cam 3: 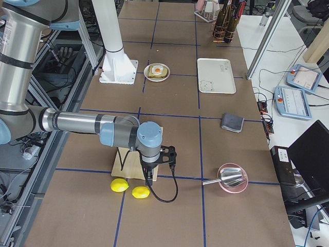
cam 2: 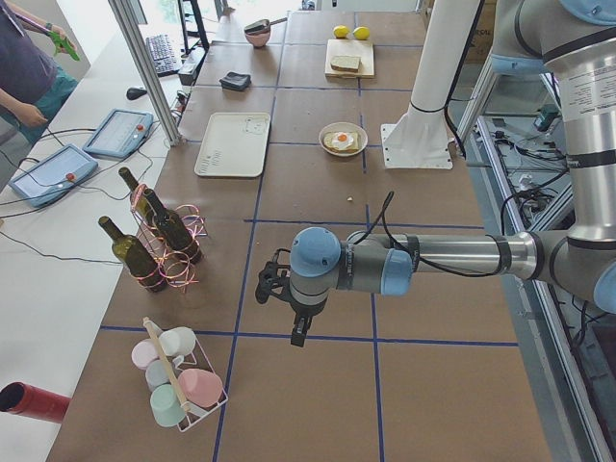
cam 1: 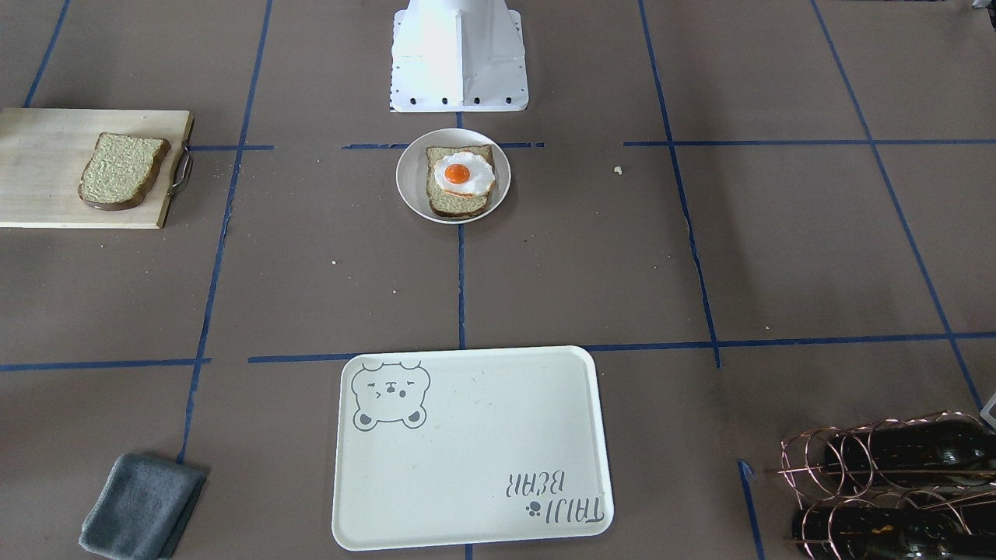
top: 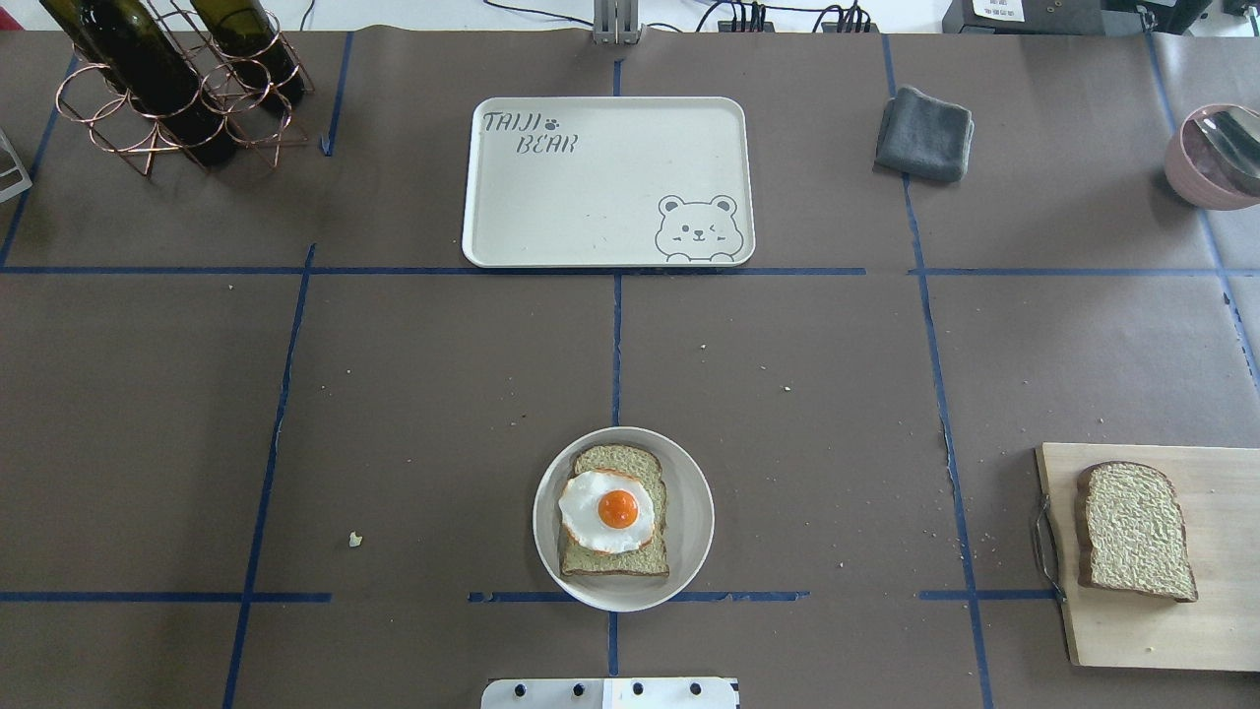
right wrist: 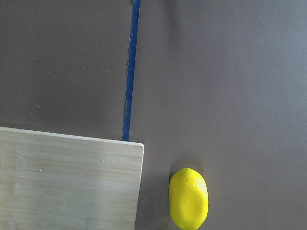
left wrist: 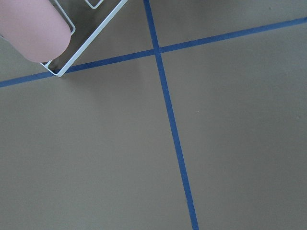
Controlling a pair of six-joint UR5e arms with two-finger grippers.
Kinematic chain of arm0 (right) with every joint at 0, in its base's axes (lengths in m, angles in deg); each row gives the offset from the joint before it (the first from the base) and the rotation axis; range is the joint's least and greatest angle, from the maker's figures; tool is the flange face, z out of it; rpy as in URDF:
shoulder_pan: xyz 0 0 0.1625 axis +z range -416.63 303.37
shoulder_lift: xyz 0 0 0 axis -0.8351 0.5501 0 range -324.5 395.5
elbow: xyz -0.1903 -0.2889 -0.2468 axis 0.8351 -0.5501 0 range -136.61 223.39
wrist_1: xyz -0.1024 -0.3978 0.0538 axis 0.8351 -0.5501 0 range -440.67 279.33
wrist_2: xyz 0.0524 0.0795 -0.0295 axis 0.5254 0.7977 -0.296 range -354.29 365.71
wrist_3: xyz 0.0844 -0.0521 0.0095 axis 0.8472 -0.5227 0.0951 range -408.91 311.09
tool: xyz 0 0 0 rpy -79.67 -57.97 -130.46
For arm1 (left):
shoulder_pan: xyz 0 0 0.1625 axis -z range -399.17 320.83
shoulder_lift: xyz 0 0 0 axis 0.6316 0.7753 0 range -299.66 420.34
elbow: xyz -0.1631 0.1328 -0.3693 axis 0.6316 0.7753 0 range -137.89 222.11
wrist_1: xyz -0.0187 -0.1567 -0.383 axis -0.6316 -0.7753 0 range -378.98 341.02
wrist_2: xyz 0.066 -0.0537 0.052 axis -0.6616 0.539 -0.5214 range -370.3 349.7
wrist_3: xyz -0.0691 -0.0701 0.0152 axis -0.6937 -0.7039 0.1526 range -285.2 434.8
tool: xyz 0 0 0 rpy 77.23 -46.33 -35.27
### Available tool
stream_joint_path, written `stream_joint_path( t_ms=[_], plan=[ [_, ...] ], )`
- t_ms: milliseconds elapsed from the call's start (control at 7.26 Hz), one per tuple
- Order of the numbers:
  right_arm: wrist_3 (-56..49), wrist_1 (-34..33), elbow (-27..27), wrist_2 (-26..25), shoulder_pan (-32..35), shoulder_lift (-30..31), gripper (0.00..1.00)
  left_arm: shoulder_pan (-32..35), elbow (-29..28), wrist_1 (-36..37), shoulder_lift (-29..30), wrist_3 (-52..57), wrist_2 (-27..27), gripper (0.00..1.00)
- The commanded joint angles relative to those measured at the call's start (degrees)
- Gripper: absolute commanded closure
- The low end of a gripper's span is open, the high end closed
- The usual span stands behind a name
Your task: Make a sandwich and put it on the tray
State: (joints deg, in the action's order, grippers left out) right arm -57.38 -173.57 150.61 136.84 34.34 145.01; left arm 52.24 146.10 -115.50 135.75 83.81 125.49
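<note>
The plate (top: 695, 512) stood at the table's center line, close to the robot's base (top: 610, 693). It carried one bread slice (top: 612, 563) with the fried egg (top: 610, 510) lying on top, yolk up. The second bread slice (top: 1132, 532) lay flat on the cutting board (top: 1221, 615), well apart from the plate at its 3 o'clock in the overhead view, so the sandwich was not assembled. The tray (top: 591, 197) lay well apart at the plate's 12 o'clock, bear drawing at its near right corner. A folded grey cloth (top: 923, 134) lay at the tray's 3 o'clock and a copper rack of wine bottles (top: 167, 89) at its 9 o'clock. A pink bowl (top: 1206, 158) sat at the table's far right edge. The left gripper (cam 2: 299, 332) hung over bare table near a rack of cups (cam 2: 183, 385). The right gripper (cam 3: 150, 177) hung over the board's corner beside two lemons (cam 3: 129, 188). Both grippers appeared only in the side views, so the opening of their fingers could not be determined, but both held nothing.
</note>
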Motion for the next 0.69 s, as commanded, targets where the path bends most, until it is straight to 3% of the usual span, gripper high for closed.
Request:
stream_joint_path(
  t_ms=[0, 275, 551],
  plan=[
    [-0.22, 0.00, 0.00, 0.00, 0.00, 0.00, 0.00, 0.00, -0.02, -0.07, -0.09, 0.04, -0.08, 0.00],
    [-0.22, 0.09, -1.05, 0.44, 0.00, 0.00, 0.00, 0.00, -0.02, 0.02, -0.17, 0.04, 0.00, 0.00],
    [-1.10, 12.66, 0.52, 0.88, -0.17, 0.52, 0.00, 0.00, -0.11, 0.02, -0.18, 0.04, 0.00, 0.00]
  ],
)
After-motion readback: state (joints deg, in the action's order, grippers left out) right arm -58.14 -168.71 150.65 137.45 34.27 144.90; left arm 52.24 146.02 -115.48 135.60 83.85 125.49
